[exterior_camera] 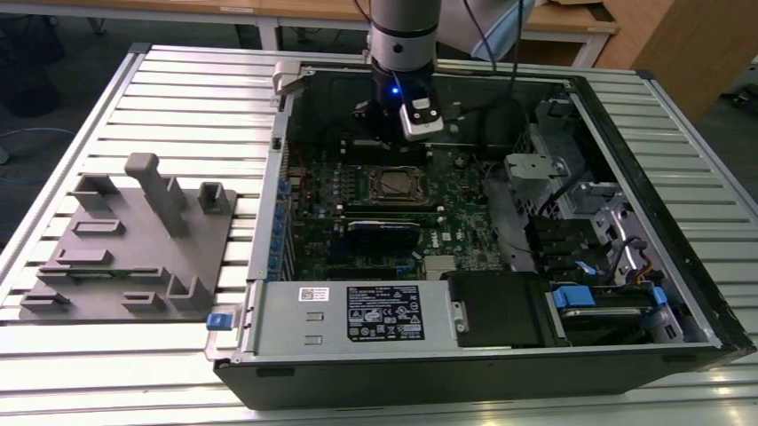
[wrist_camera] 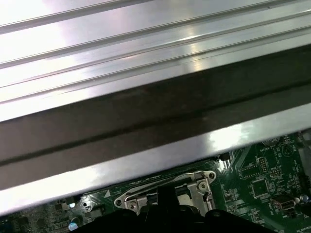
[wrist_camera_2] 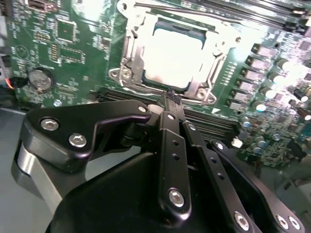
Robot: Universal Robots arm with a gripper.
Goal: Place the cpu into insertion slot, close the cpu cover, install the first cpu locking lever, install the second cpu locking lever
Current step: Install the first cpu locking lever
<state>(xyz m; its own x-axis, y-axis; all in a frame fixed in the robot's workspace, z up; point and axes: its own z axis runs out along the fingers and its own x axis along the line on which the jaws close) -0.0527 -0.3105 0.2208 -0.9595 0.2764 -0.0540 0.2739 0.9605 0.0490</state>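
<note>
One cpu [wrist_camera_2: 170,53] is sitting in the insertion slot [wrist_camera_2: 127,73] mid-board, cpu cover [wrist_camera_2: 214,60] framing it | hand [wrist_camera_2: 171,97] is hovering clenched, empty, fingertips together | cpu judged light, stiff, fragile; grip by edges.

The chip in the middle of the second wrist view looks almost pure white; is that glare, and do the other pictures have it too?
Yes: in the second wrist view the cpu is washed out by glare, its face featureless. In the first wrist view bright streaks flare off the metal case wall. The exterior view is evenly lit, with the insertion slot dim inside the shaded case.
</note>
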